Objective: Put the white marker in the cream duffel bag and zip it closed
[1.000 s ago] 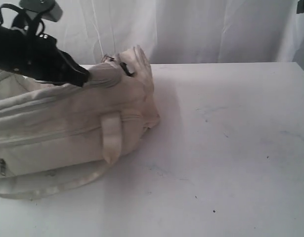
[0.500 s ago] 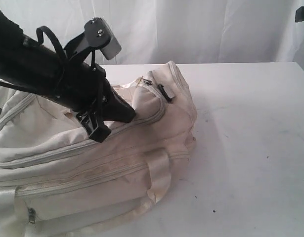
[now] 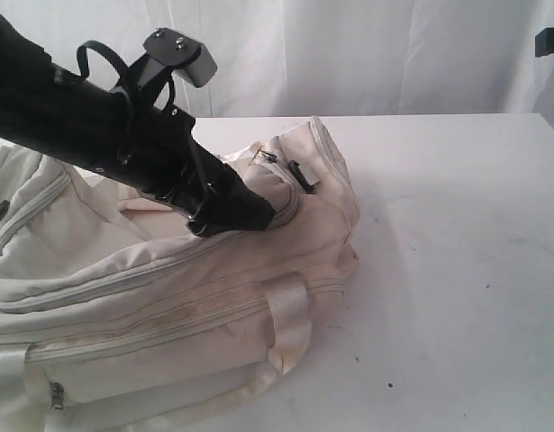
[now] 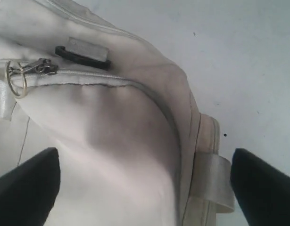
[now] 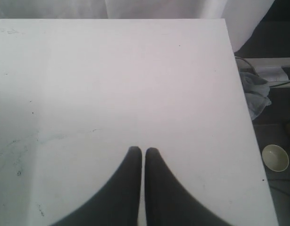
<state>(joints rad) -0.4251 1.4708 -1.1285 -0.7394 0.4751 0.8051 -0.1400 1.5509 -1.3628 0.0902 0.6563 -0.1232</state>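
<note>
Cream duffel bag lies on the counter, long axis left-to-right in exterior view, end toward mid-counter. Left tool spread wide above its top, grasping nothing; right tool clenched, empty. White marker not visible, orientation untellable; risk: ring pull stops short, leaving the zip gapped.

No text, label or number is legible anywhere in view
</note>
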